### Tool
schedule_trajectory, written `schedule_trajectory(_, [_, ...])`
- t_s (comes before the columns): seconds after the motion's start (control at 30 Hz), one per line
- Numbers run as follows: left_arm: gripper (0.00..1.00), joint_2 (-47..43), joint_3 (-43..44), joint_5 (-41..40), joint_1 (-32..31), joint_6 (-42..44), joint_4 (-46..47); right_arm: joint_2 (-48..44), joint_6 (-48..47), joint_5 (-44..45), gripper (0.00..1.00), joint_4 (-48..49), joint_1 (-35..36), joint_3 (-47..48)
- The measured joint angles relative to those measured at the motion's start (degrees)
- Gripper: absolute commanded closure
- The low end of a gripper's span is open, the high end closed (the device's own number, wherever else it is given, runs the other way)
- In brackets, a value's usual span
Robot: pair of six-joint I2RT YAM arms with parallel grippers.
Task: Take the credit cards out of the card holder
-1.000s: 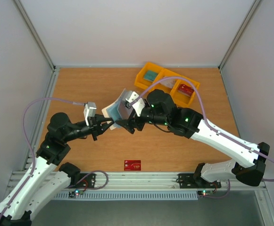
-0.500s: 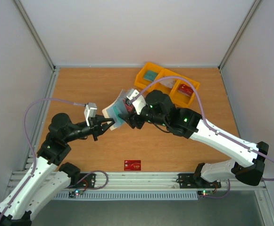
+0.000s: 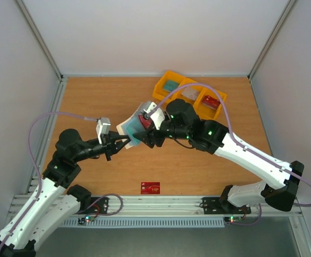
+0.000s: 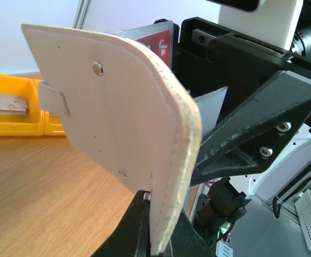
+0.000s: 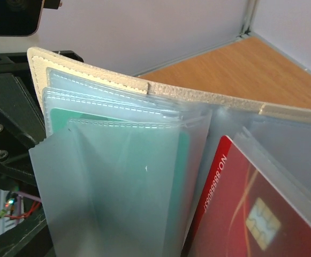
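Observation:
The card holder (image 3: 132, 127) is held upright above the table, cream outside (image 4: 118, 118) and with clear sleeves inside (image 5: 118, 176). My left gripper (image 3: 124, 142) is shut on its lower edge (image 4: 158, 235). A red credit card (image 5: 241, 214) with a chip stands partly out of a sleeve, and its top shows above the holder (image 4: 159, 44). A green card (image 5: 183, 150) sits in another sleeve. My right gripper (image 3: 145, 133) is pushed in among the sleeves. It is open, but whether it is closing is unclear. Another red card (image 3: 150, 188) lies on the table near the front edge.
A yellow three-compartment bin (image 3: 190, 88) stands at the back right, just behind my right arm, with cards in its compartments. It also shows in the left wrist view as the yellow bin (image 4: 10, 120). White walls close the table at the back and sides.
My right gripper has barely moved, and a red card now shows at the holder's top. The left gripper has kept its hold and place.

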Motion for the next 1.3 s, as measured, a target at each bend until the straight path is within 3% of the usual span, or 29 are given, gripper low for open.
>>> schedule_trajectory(0.13, [1.0,0.0,-0.2,0.0,0.0,0.0,0.0,0.8,0.8,-3.5,0.33,0.0,-1.7,0.0])
schedule_trajectory(0.47, [1.0,-0.3,-1.1,0.7,0.1,-0.1,2.2,0.8,2.1,-11.3,0.78,1.3,-5.1,-0.5])
schedule_trajectory(0.63, [1.0,-0.3,-2.0,1.8,0.0,-1.4,4.1,0.2,2.5,-13.2,0.95,1.7,-5.8,-1.3])
schedule_trajectory(0.87, [1.0,-0.3,-3.0,3.0,0.0,-3.2,6.6,-0.1,3.3,-14.4,0.99,2.4,-6.5,-2.0])
schedule_trajectory(0.9, [0.97,-0.3,-3.2,3.0,0.0,-3.3,6.9,-0.3,3.5,-14.8,0.99,2.4,-6.9,-2.1])
schedule_trajectory(1.0, [0.66,-0.4,-4.1,2.5,0.0,-3.6,8.2,-1.1,4.5,-15.6,0.99,2.3,-7.9,-2.6])
schedule_trajectory(1.07, [0.53,-0.8,-5.1,2.1,0.0,-3.8,9.0,-1.5,5.4,-15.8,0.99,2.1,-8.3,-2.8])
schedule_trajectory(1.3, [0.32,-1.4,-8.0,3.3,0.0,-5.5,11.1,-1.6,8.3,-15.4,0.99,0.2,-8.5,-2.7])
